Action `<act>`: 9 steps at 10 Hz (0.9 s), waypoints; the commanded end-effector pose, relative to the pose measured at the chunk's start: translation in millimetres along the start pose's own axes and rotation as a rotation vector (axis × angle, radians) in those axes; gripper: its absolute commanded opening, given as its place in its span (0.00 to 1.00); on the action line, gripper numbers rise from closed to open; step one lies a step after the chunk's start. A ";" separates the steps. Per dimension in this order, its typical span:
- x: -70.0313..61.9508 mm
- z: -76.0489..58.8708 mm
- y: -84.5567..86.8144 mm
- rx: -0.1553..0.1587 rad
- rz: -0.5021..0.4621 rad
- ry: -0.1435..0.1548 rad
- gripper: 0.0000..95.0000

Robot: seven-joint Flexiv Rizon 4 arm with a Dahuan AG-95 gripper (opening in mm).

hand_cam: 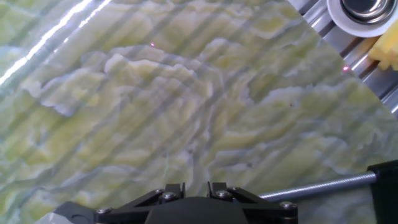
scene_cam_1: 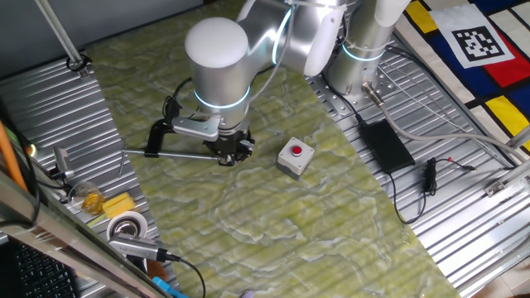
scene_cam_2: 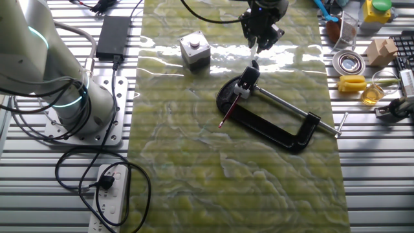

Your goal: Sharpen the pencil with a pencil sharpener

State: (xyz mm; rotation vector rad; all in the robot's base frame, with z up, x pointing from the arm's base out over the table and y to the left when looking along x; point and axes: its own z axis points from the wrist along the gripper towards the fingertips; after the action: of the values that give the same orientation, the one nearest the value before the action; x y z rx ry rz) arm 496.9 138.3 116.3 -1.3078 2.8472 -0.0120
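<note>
Pencil: a thin dark red stick (scene_cam_2: 228, 112) lying on the green marbled surface (scene_cam_2: 194, 181), its far end up at the clamp's jaw, its near end pointing toward the left of the other fixed view.
Pencil sharpener: a small glossy black body with a pale spot (scene_cam_2: 246, 81), sitting in the clamp's jaw, just at the pencil's far end.
Clamp: a black G-clamp (scene_cam_2: 284, 133) flat on the surface, its silver screw rod (scene_cam_2: 284, 105) running right toward the handle; the rod also shows low right in the hand view (hand_cam: 317, 186).
Gripper: hanging just above the sharpener (scene_cam_2: 257, 44), apart from it as far as I can see; from the first fixed view it sits low over the surface (scene_cam_1: 229, 153). The fingers are slightly apart; the hand view shows only their base.
Button box: grey with a red button (scene_cam_2: 194, 48), left of the gripper, well apart from the clamp.
Tape roll: off the surface's right edge (scene_cam_2: 348, 63), by a yellow block (scene_cam_2: 352, 83).
</note>
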 end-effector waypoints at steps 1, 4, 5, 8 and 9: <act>3.0 2.7 -3.3 0.004 -0.013 -0.004 0.20; 5.1 7.9 -6.2 0.005 -0.019 -0.013 0.20; 5.2 8.7 -6.5 0.005 -0.018 -0.014 0.20; 5.6 9.9 -7.1 0.004 -0.019 -0.016 0.20; 5.7 9.8 -7.2 0.004 -0.022 -0.016 0.20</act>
State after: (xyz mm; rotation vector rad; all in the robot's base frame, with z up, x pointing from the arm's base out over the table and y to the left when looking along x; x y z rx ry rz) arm 499.0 129.5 106.6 -1.3320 2.8182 -0.0062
